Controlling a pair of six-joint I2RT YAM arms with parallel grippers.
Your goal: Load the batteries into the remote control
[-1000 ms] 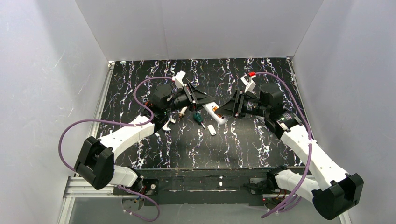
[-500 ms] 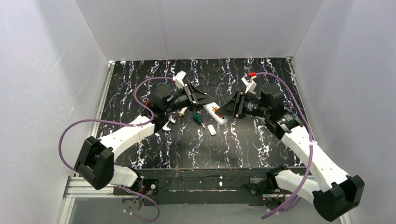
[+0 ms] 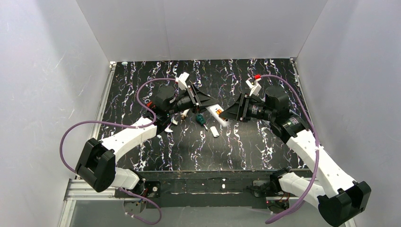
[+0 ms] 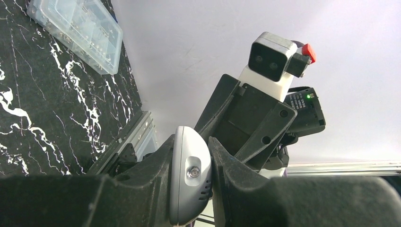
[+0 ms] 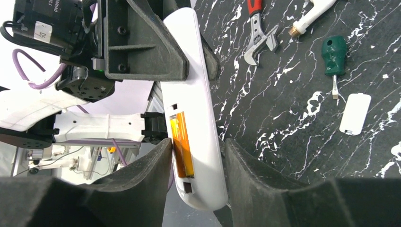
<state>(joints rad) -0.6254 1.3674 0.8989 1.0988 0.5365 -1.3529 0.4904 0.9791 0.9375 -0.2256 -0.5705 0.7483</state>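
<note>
Readable text: none can be read with certainty in any view.
White sticker [image 5: 40, 34]: on the black motor housing at the upper left of the right wrist view. It carries short dark print, turned sideways and too small to make out.
Printed label [image 4: 298, 101]: on the black motor block in the left wrist view, just beside a small green light [image 4: 308, 96]. It has several lines of fine white print, all illegible.
Remote control [image 5: 194, 94]: no lettering can be read on the white back shell, nor on the orange battery [image 5: 182, 142] in its recess.
Top view: any print is too small to read.
</note>
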